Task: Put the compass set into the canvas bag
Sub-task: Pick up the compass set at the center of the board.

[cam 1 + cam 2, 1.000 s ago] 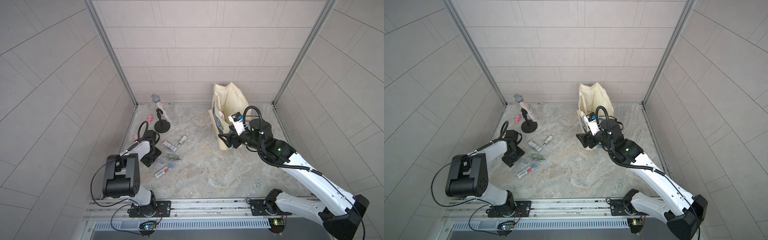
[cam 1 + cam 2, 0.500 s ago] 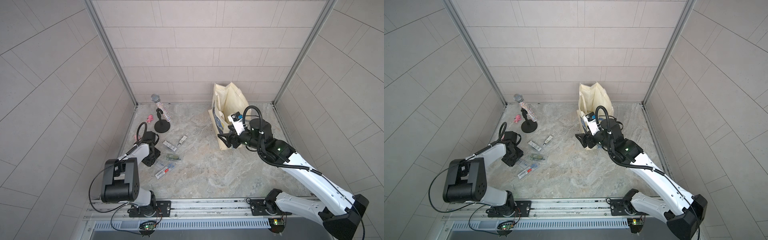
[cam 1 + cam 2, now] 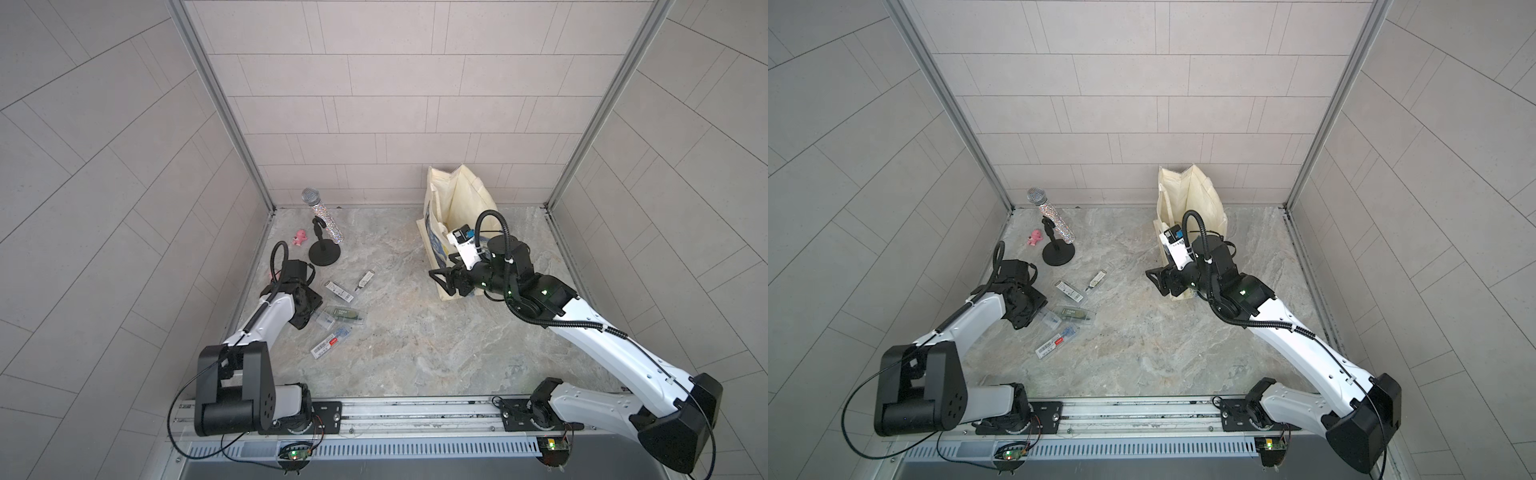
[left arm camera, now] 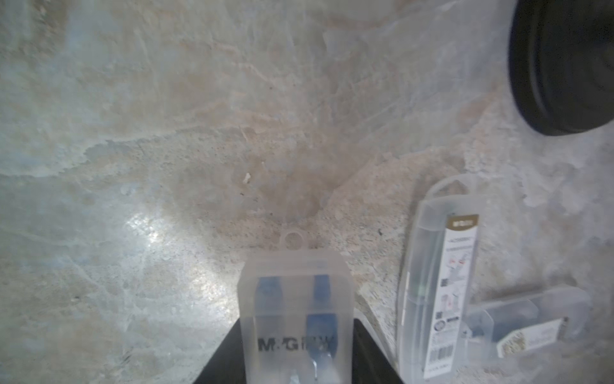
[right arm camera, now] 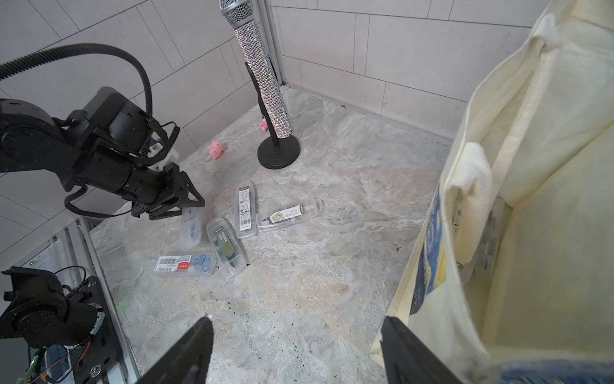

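My left gripper (image 4: 295,352) is shut on a frosted clear case of the compass set (image 4: 295,299), blue parts showing inside. In both top views this gripper (image 3: 311,318) (image 3: 1034,316) is low over the floor at the left. From the right wrist view, the case (image 5: 191,226) slants down from the gripper to the floor. The canvas bag (image 3: 457,208) (image 3: 1187,199) stands open at the back right, with clear cases (image 5: 488,239) inside it. My right gripper (image 3: 436,276) (image 5: 297,332) is open and empty beside the bag's lower front edge (image 5: 428,272).
Several more clear cases (image 3: 340,291) (image 3: 344,314) (image 3: 331,341) lie on the stone floor right of the left gripper. A glittery microphone on a black stand (image 3: 322,214) and a pink toy (image 3: 300,237) are at the back left. Tiled walls close in three sides.
My left gripper has shut on the clear case on the floor. The right arm has shifted a little to the left, still by the bag.
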`<state>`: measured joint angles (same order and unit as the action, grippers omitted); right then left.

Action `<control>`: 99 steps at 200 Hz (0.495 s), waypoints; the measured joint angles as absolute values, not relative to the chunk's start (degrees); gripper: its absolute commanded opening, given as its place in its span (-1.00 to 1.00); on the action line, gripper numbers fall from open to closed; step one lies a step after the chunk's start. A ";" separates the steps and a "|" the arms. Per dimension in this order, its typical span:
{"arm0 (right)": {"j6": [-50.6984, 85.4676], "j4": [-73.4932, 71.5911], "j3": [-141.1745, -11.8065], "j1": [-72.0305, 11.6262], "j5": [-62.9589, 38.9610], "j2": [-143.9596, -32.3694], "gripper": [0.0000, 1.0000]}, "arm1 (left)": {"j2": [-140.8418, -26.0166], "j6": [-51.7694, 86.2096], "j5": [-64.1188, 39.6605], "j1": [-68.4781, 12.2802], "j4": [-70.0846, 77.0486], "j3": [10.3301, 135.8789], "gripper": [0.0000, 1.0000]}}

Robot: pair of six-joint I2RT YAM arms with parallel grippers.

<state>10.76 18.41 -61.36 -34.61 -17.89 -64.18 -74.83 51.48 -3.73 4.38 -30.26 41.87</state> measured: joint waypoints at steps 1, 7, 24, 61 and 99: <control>10.76 18.41 -61.36 -34.61 -17.89 -64.18 0.62 | -74.63 51.44 -3.84 4.38 -30.26 41.89 -0.41; 10.83 18.39 -61.36 -34.74 -17.91 -64.20 0.62 | -73.93 51.35 -4.36 4.38 -30.26 41.91 -0.41; 11.00 18.44 -61.65 -35.18 -18.11 -65.01 0.61 | -71.77 51.00 -6.15 4.38 -30.30 42.09 -0.43; 11.18 18.44 -63.55 -36.91 -18.26 -69.32 0.61 | -67.55 51.05 -10.11 4.36 -30.22 43.59 -0.45; 11.05 18.39 -66.76 -40.99 -17.56 -73.80 0.59 | -64.97 52.36 -14.46 3.66 -29.67 44.86 -0.47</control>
